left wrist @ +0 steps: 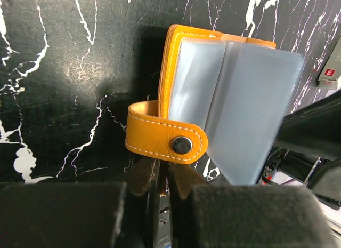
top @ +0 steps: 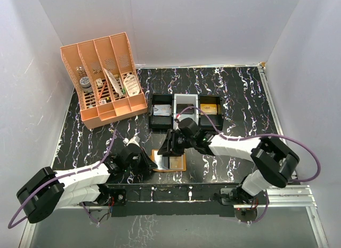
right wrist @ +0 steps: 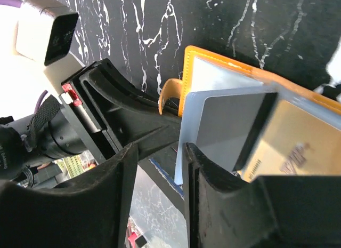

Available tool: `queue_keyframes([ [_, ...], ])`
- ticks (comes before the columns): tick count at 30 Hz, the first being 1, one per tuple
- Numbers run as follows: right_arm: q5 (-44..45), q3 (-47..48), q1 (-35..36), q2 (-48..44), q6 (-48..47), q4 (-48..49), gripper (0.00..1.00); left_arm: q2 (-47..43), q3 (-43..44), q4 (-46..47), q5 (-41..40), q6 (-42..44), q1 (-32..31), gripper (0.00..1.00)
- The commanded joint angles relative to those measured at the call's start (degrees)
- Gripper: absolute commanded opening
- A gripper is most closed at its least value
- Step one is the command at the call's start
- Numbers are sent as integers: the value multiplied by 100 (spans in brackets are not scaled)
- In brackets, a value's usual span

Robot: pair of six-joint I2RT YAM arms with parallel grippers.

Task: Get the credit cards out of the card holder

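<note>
The orange card holder (top: 171,164) lies open near the table's front edge, between both grippers. In the left wrist view its cover (left wrist: 171,72) stands up, showing pale blue sleeves (left wrist: 240,98) and a snap strap (left wrist: 168,141). My left gripper (left wrist: 162,173) is shut on the holder's orange edge below the strap; it also shows in the top view (top: 148,165). My right gripper (right wrist: 159,152) is open, and a pale blue-white sleeve (right wrist: 224,120) has its edge between the jaws, against the right finger (right wrist: 205,168). A gold-faced card with a dark stripe (right wrist: 298,146) lies beside it.
A large orange slotted organizer (top: 104,80) stands at the back left. Two black trays (top: 161,120) with a pale grey one between them sit behind the holder; the right one holds a gold block (top: 209,108). White walls close in the table on three sides.
</note>
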Motion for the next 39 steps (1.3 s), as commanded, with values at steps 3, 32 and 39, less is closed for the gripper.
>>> queue_keyframes([
  [3,-169,396,145,611,30,426,40,-94,95,-138,-56,-81,-64,0],
  [32,866,274,-15,47,-218,-187,30,-1292,746,-1869,-378,422,-65,59],
  [39,1741,-224,-45,-776,50,-295,31,-774,831,-1526,-150,623,-70,59],
])
